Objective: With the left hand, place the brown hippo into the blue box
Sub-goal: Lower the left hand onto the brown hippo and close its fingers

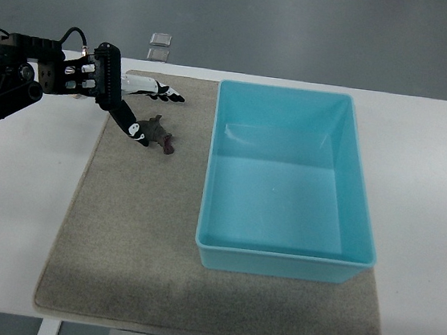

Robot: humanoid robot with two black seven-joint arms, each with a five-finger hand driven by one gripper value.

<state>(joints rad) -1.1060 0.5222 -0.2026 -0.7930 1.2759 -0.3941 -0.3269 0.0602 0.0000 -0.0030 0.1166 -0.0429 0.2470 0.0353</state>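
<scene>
The brown hippo [159, 133] is a small dark figure lying on the beige mat [135, 238], just left of the blue box [278, 259]. My left hand [160, 116] reaches in from the left edge and hovers over the mat's far left corner. Its white, black-tipped fingers [158, 90] stretch to the right above the hippo, while the black thumb [128, 122] slants down with its tip touching or almost touching the hippo's left end. The hand is open and the hippo rests on the mat. The blue box is a light blue, open rectangular tub with nothing inside.
The mat lies on a white table [16, 217], and the box covers the mat's right half. Two small clear plastic pieces [159, 45] sit at the table's far edge behind the hand. Grey floor lies beyond.
</scene>
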